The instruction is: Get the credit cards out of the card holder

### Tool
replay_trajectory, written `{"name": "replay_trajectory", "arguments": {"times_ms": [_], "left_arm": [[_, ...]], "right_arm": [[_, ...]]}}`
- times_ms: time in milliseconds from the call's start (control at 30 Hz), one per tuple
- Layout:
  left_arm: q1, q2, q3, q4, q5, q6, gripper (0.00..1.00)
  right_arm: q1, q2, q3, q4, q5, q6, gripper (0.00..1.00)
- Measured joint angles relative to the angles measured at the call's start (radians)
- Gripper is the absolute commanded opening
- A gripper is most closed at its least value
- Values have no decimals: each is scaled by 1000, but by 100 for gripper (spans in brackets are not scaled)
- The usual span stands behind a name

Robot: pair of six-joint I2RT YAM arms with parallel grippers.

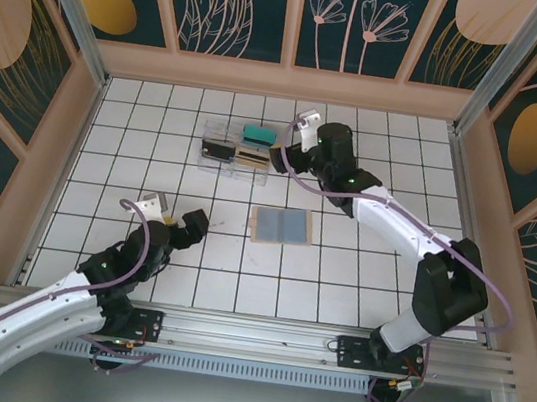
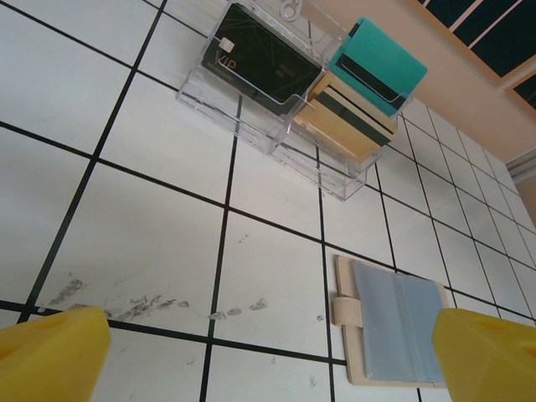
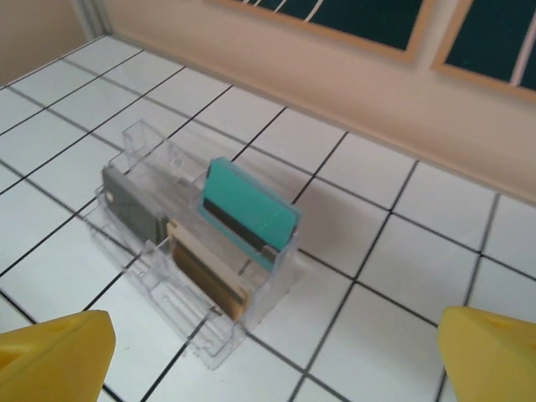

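White tiled worktop, walled by leaf-patterned panels. Right end effector (image 3: 268, 356) hovers beside the clear tray (image 3: 142, 142), jaws spread wide and holding nothing; the teal card (image 3: 251, 213) stands in a slot just ahead of it. Left end effector (image 2: 268, 352) is likewise wide open and empty, low over bare tiles near the card holder (image 2: 398, 327). That holder lies opened flat, well apart from the tray, its grey-blue pockets looking empty. With the black card (image 2: 260, 63) and tan-gold card (image 2: 347, 121) also in the tray, all 3 appear out; little seems left.
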Motion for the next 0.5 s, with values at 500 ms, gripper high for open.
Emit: {"name": "replay_trajectory", "arguments": {"times_ms": [500], "left_arm": [[0,-40,11,2,-11,8,99]], "right_arm": [[128,421,279,-126,298,-129,99]]}}
